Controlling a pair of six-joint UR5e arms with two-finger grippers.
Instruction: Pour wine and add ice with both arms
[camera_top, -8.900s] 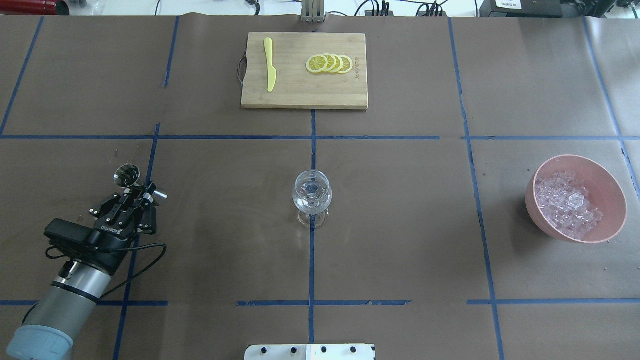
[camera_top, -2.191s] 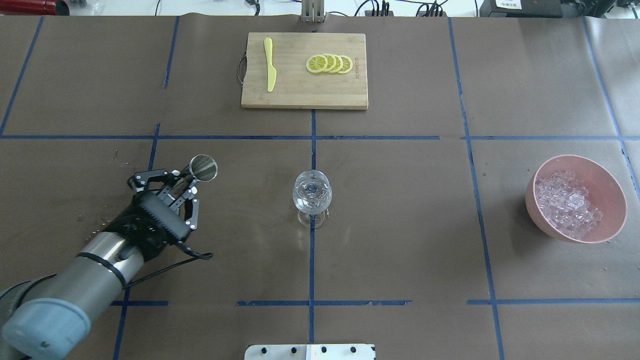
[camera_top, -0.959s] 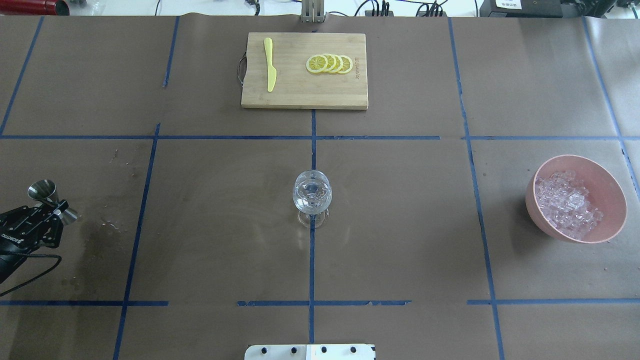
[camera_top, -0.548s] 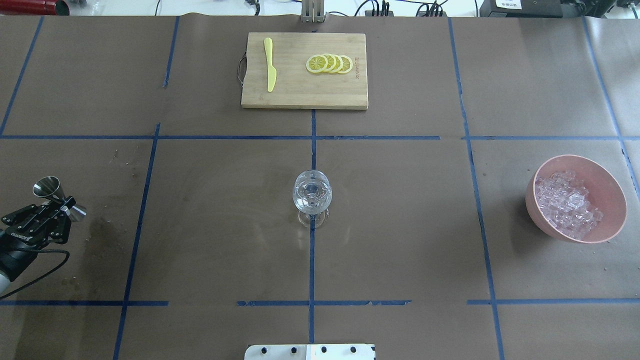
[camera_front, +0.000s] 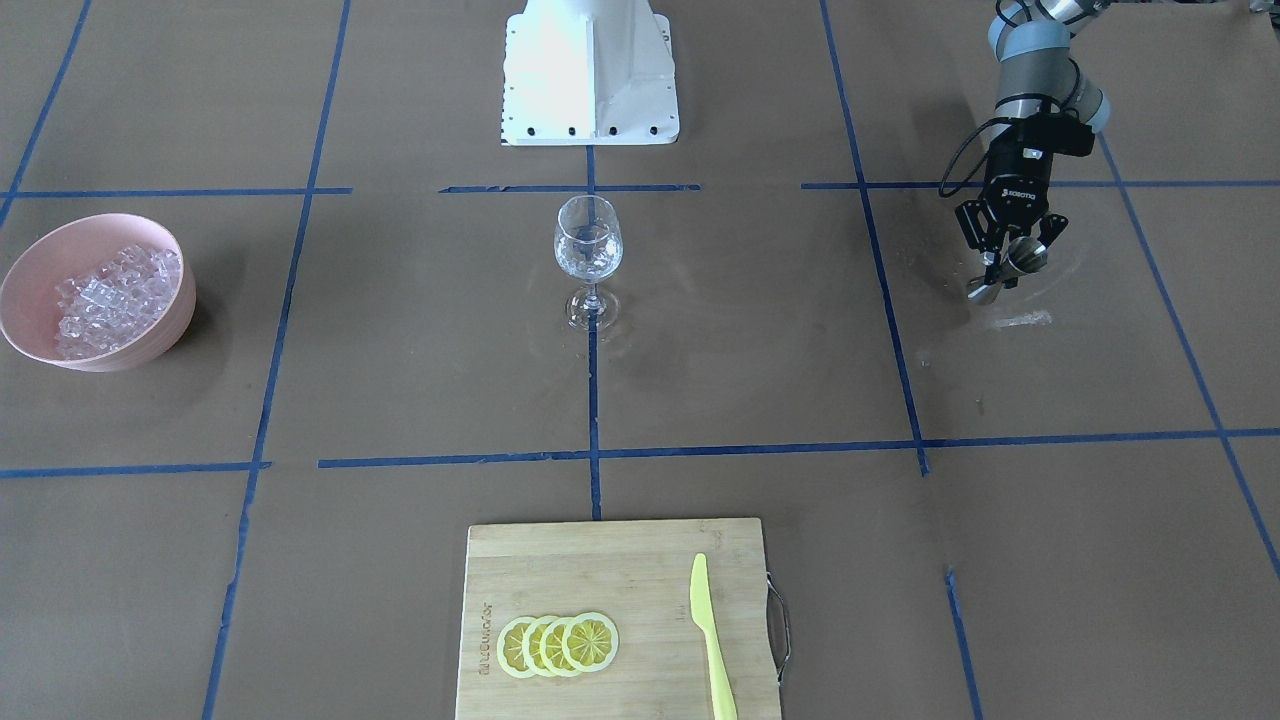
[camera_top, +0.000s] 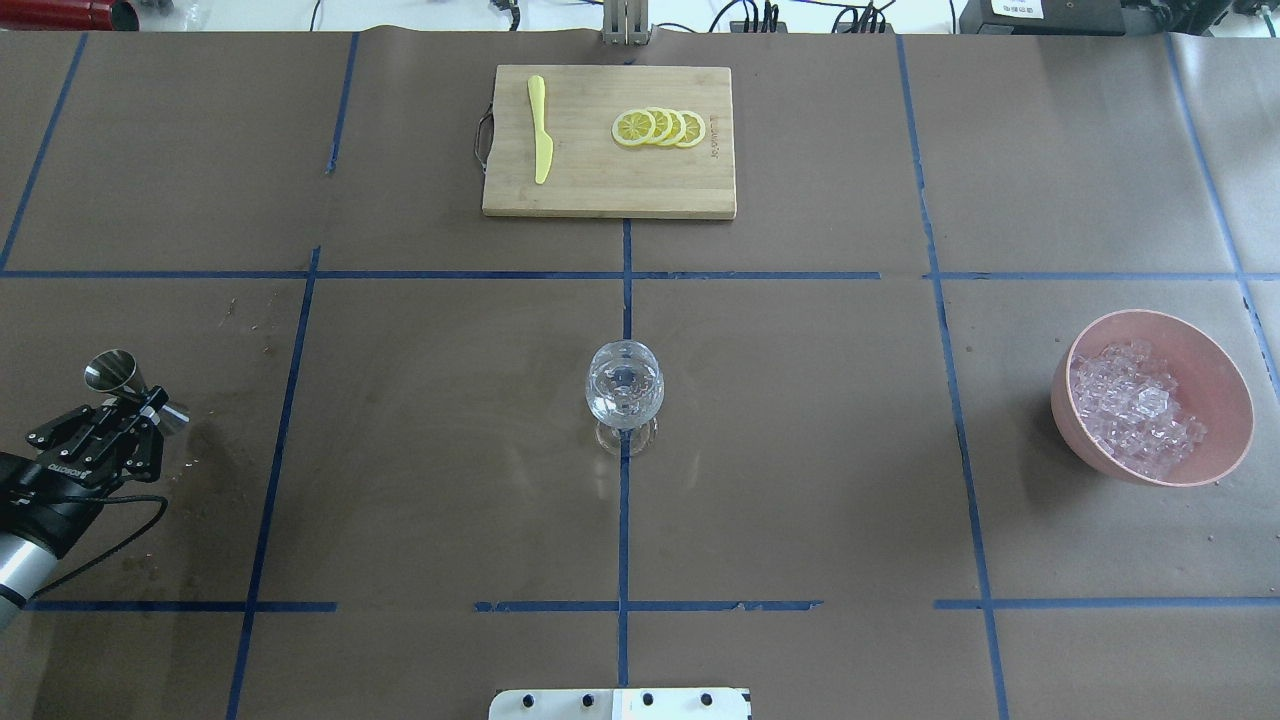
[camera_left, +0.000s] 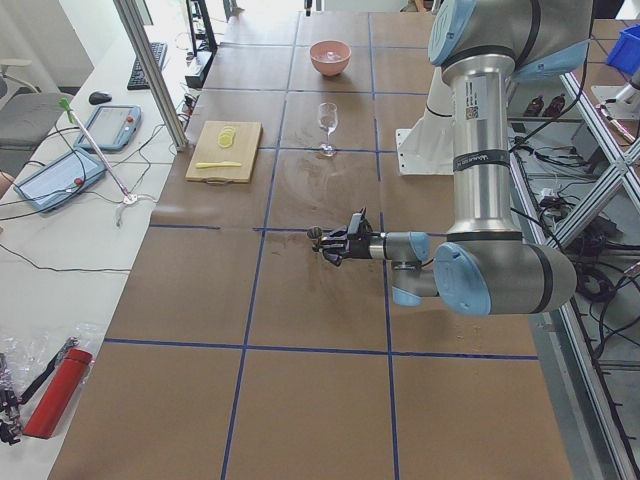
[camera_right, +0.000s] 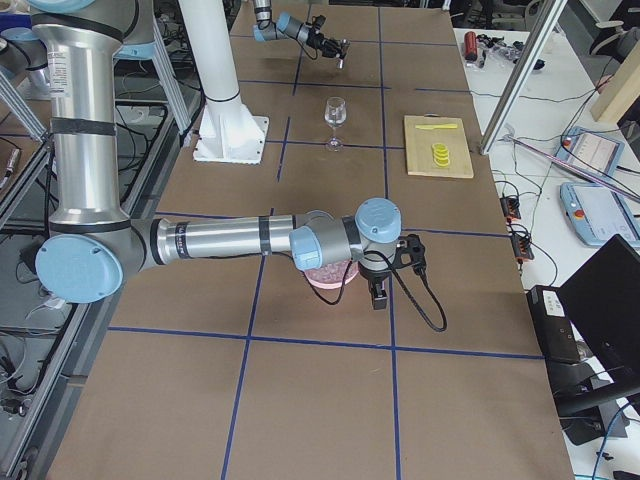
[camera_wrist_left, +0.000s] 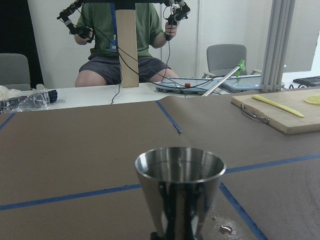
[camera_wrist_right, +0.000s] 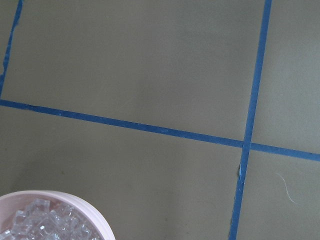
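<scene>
Jigger (camera_top: 112, 370) travel reverses: my left fingers (camera_top: 135, 412), clenched on its waist, have retreated from the wine glass (camera_top: 624, 385) to the worktop's (camera_top: 800, 450) left edge and now creep right again, so I judge pouring unfinished. Ice (camera_top: 1135, 405) fills the pink bowl (camera_top: 1205, 365), far right. Whether my right fingers (camera_right: 380, 295) beside it are released, I cannot tell. Left wrist reads ROBOTIQ.

The brown tabletop (camera_top: 800, 450), gridded with blue tape lines (camera_top: 450, 275), carries a wine glass (camera_top: 624, 392) at its centre, a pink bowl (camera_top: 1205, 360) toward the robot's right, a wooden cutting board (camera_top: 600, 185) at the far edge, and the white base block (camera_front: 590, 70).
</scene>
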